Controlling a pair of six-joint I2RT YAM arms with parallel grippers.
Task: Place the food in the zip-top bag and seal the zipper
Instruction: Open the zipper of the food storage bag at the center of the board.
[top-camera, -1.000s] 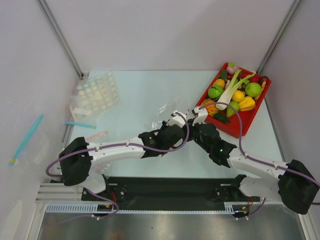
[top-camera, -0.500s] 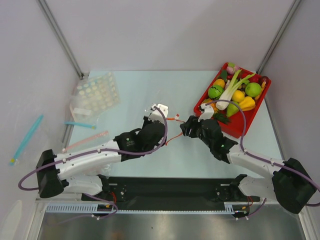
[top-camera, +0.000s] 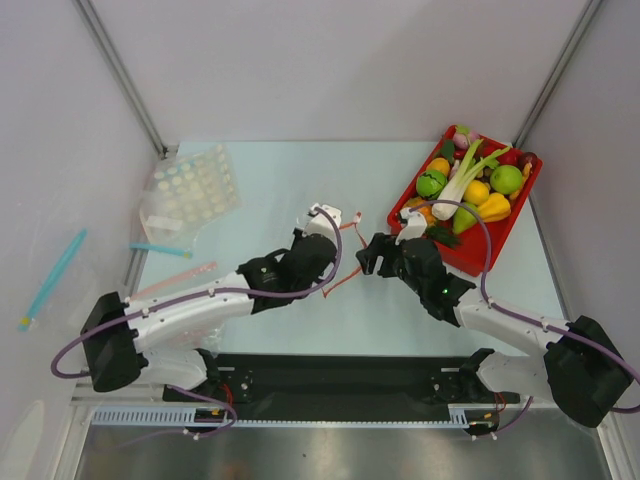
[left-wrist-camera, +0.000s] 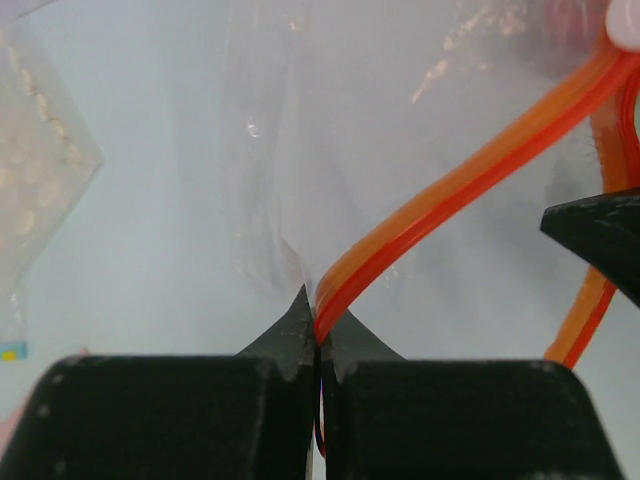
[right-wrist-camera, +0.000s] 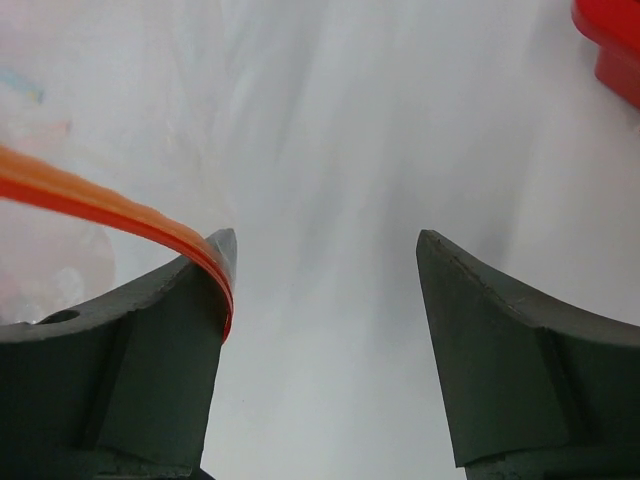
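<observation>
Two tools are held over the middle of the worktop (top-camera: 260, 190), near each other but apart. The left tool (left-wrist-camera: 317, 335) is clamped tight on the zipper (left-wrist-camera: 460, 190): the red-orange strip is pinched between the meeting fingertips and runs up and to the right from them. Around that strip the clear, creased film of the zip-top bag (left-wrist-camera: 330, 120) is seen, lifted off the worktop at the pinched end. The right tool (right-wrist-camera: 325, 245) is spread wide and nothing is gripped by it; another stretch of the zipper is laid against the tip of one finger (right-wrist-camera: 205, 270), while the other finger is kept well clear. From above, the strip is seen strung between the two tools in thin red lines, though the bag film itself can hardly be made out there. None of the food (top-camera: 478, 192) is in the bag; it is piled in a red tray (top-camera: 510, 222) at the far right of the worktop, with the leek (top-camera: 462, 180) laid across the top of the pile. Other clear bags (top-camera: 188, 190) are left at the far left edge, well apart from both tools.
</observation>
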